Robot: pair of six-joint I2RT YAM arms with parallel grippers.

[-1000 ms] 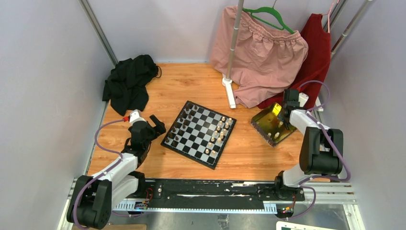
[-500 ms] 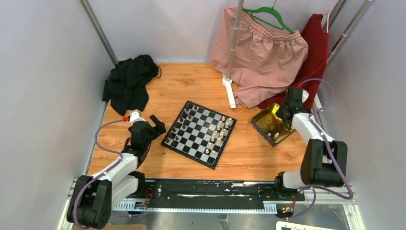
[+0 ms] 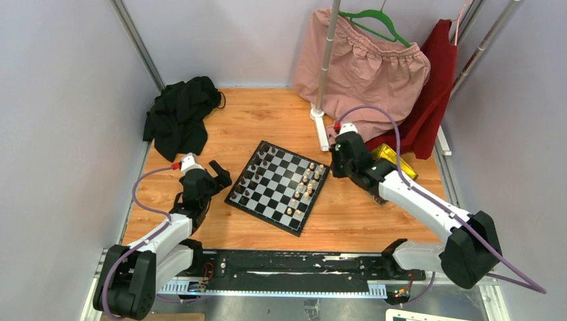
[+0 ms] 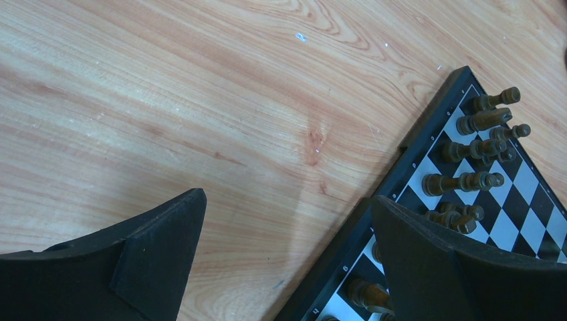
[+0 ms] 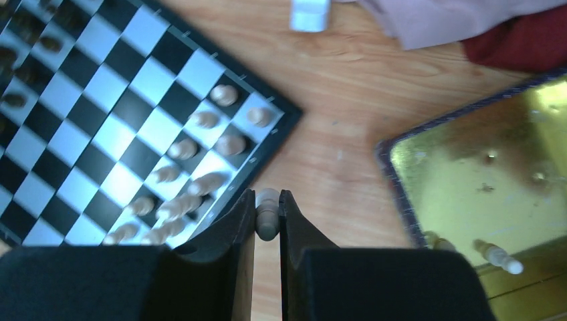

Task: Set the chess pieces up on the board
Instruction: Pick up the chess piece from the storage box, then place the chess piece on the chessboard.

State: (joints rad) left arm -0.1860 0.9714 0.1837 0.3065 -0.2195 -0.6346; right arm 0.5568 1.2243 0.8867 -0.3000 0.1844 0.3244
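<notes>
Chess pieces (image 3: 295, 194) sit mostly on the board (image 3: 277, 190). It lies flat on the wooden table (image 3: 267, 114), turned diamond-wise, between the two arms.

Dark pieces (image 4: 468, 182): crowded along the board's left edge, roughly two rows. They stand upright, seen at a slant in the left wrist view.

Cream set (image 5: 200, 150): a loose double row along the right edge, not squared up. They all stand upright.

Right gripper (image 5: 267, 200): jaws drawn in to a slim gap, pinching a single cream chessman (image 5: 267, 217) between the fingertips, its rounded end toward the palm. It hangs over bare table just off the board's right-hand edge, between the board and the gold tray (image 5: 394, 154). The chessman hangs clear of the wood.

Two more pale pieces (image 5: 498, 255) lie in the tray's near corner.

Left gripper (image 4: 286, 200): jaws spread wide, nothing between them. It is parked just off the board's left edge, and one finger (image 4: 428, 254) overlaps the dark border in the wrist view.

At the far side of the table:
- a black cloth heap (image 3: 177, 120) at far left
- a pink garment (image 3: 368, 73) and a red garment (image 3: 434, 100) hanging by the stand pole (image 3: 325, 67)
</notes>
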